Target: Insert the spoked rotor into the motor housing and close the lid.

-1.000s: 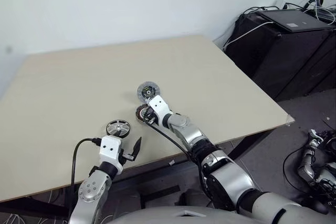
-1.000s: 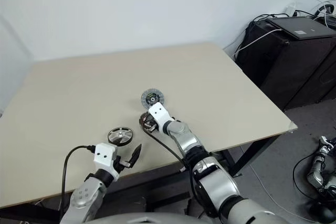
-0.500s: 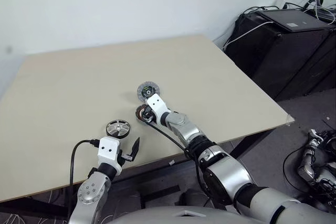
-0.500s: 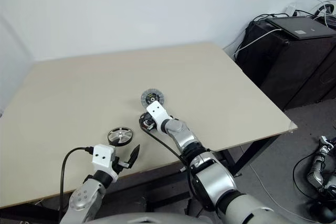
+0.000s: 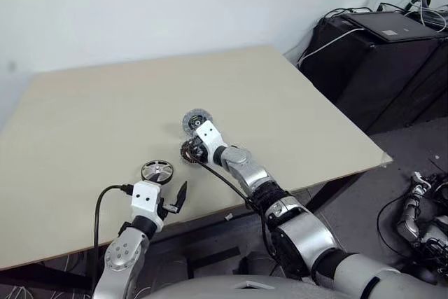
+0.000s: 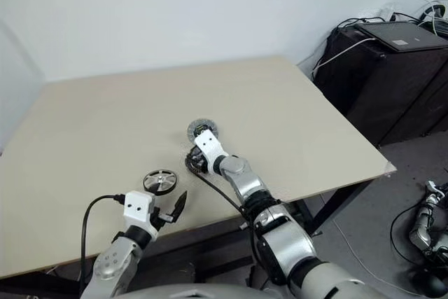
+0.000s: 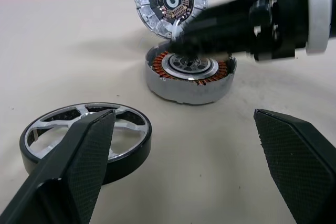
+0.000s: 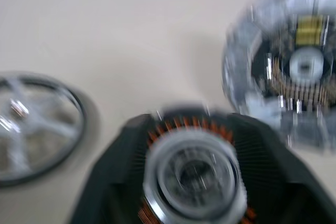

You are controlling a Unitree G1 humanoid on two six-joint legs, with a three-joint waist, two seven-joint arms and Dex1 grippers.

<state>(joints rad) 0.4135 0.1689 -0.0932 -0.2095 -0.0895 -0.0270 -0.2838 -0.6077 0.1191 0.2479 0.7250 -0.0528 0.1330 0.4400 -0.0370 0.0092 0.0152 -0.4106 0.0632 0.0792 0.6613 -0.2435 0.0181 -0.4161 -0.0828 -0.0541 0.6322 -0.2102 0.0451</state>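
Observation:
The spoked rotor (image 5: 157, 171) lies flat near the table's front edge, just ahead of my left gripper (image 5: 172, 199), which is open and holds nothing; the rotor (image 7: 86, 140) sits beside its left finger. The motor housing (image 7: 189, 74), copper windings up, rests on the table a little further in. My right gripper (image 5: 190, 149) hovers just over the housing (image 8: 194, 171), open, one black finger on each side of it. The lid (image 5: 196, 120), dark face with green and white bits up, lies right behind the housing (image 5: 187, 152); in the left wrist view the lid (image 7: 170, 1) looks tilted.
The beige table (image 5: 294, 117) has wide bare room to the left, behind and to the right of the three parts. Off its right side stands a black cabinet (image 5: 378, 54) with a laptop and cables on top.
My right gripper has lifted slightly off the motor housing and its fingers have spread wider. The housing, lid and rotor stay where they were. The left arm has not moved.

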